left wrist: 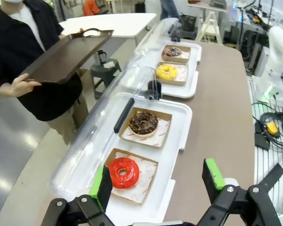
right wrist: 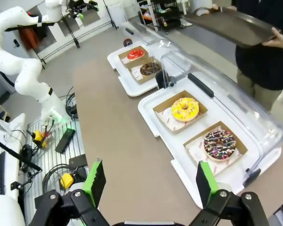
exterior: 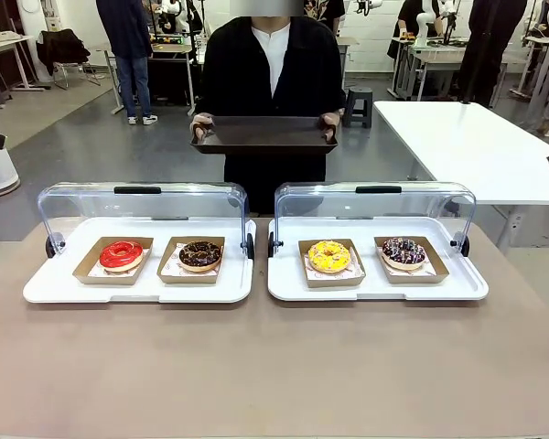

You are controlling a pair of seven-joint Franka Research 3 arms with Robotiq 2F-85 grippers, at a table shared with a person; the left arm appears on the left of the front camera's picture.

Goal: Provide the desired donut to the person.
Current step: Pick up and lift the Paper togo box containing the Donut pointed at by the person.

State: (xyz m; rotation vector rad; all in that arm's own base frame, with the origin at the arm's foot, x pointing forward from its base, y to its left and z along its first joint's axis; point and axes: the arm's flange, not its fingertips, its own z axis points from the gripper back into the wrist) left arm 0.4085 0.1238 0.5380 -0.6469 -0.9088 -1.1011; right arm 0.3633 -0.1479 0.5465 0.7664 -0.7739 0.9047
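Both claws are spread wide and hold nothing: my left gripper (left wrist: 156, 181) hangs high off to the left, my right gripper (right wrist: 149, 181) high off to the right, neither touching anything. Four donuts lie in a row, each in its own cardboard tray (exterior: 113, 273). The red one and the chocolate donut (exterior: 200, 254) share the left white tray (exterior: 37, 288). The yellow donut (exterior: 329, 256) and the sprinkled one share the right white tray (exterior: 471, 288). Clear lids (exterior: 73, 206) on both stand open, tipped back behind the donuts. At the far side the person (exterior: 274, 82) holds a brown serving tray (exterior: 263, 134) level, one hand (exterior: 199, 125) at each end. A tan table (exterior: 274, 366) bears the white trays.
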